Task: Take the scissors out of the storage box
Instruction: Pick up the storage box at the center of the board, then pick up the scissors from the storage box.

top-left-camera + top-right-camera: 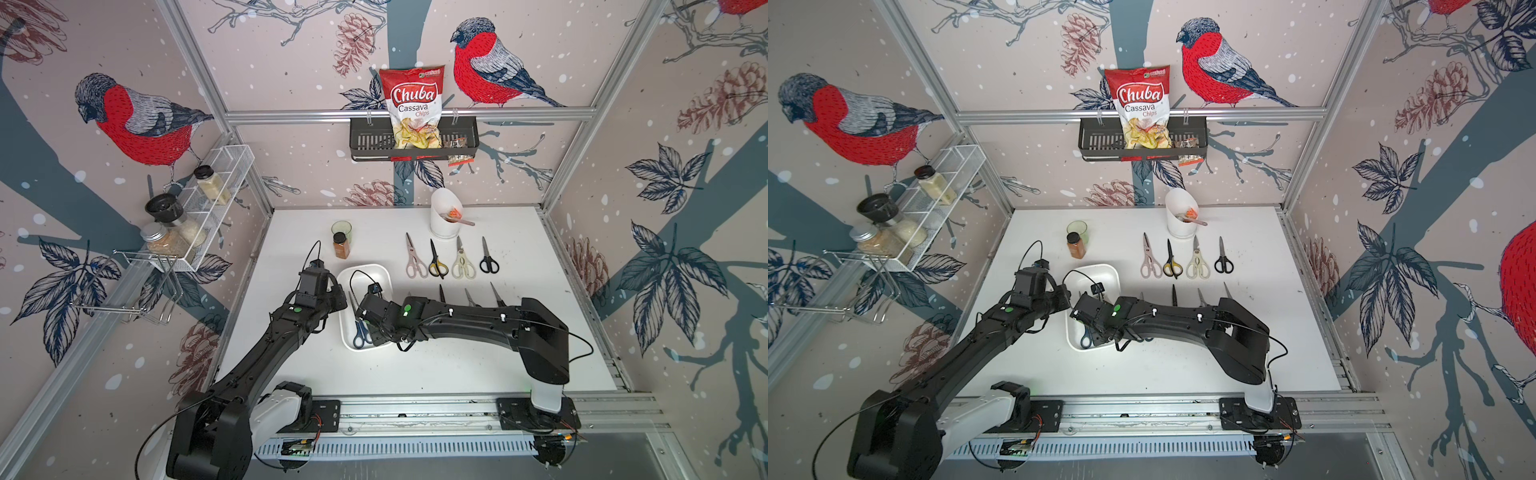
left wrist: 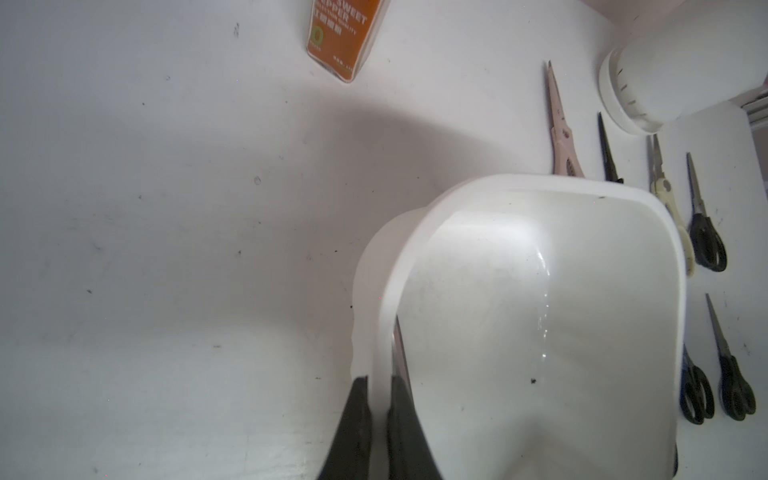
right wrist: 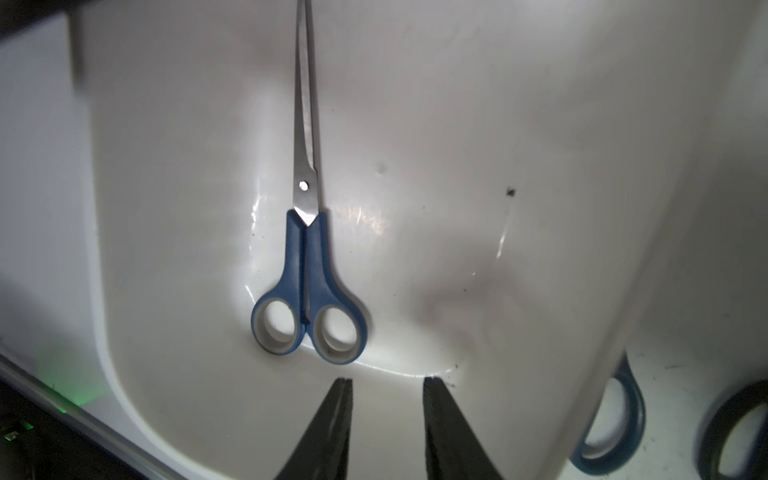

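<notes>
One pair of blue-handled scissors (image 3: 307, 266) lies flat inside the storage box (image 1: 384, 278), close along its left wall, blades closed and pointing toward the far edge of the tabletop (image 1: 540, 353), handle rings at the box's near end. The box sits left of the tabletop's middle, its long sides running front to back. The right gripper (image 3: 386, 380) hangs over the near end of the box just short of the handle rings, jaws apart with nothing between them and touching nothing. The left gripper (image 2: 379, 399) is clamped on the box's left wall, one finger outside and one inside. To the right of the box, toward the far edge, four pairs lie side by side with tips pointing away: a pinkish-beige pair (image 1: 415, 259), a black-and-yellow pair (image 1: 437, 262), a cream pair (image 1: 462, 262) and a black pair (image 1: 488, 258). A nearer row lies behind the right arm, which hides its handles in both top views. A white holder (image 1: 445, 216) stands near the far edge, and a spice jar (image 1: 341, 245) beyond the box.
</notes>
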Controlling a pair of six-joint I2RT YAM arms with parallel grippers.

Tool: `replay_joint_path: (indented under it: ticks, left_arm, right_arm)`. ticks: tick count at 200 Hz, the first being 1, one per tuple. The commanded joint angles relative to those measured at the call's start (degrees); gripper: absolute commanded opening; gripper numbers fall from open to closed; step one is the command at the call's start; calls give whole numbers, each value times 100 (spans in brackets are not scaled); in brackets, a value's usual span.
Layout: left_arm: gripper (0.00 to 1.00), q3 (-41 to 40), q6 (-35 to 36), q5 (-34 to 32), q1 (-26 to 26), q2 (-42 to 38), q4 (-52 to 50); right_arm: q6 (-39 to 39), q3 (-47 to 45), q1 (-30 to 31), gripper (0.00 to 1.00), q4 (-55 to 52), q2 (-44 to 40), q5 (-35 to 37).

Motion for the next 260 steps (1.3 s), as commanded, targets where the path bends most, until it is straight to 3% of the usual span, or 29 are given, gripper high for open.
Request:
replay_joint_path:
  ticks: [1, 192, 260]
  left_arm:
    - [0, -12, -32, -341, -8, -90, 211]
    - [0, 52, 82, -414, -10, -17, 33]
    - [0, 37, 64, -404, -10, -29, 31]
  right_arm:
    - [-373, -131, 40, 35, 668, 103, -247]
    - [-556, 51, -92, 36, 786, 1172, 451]
    - [-565, -142, -256, 28, 1041, 1259, -87]
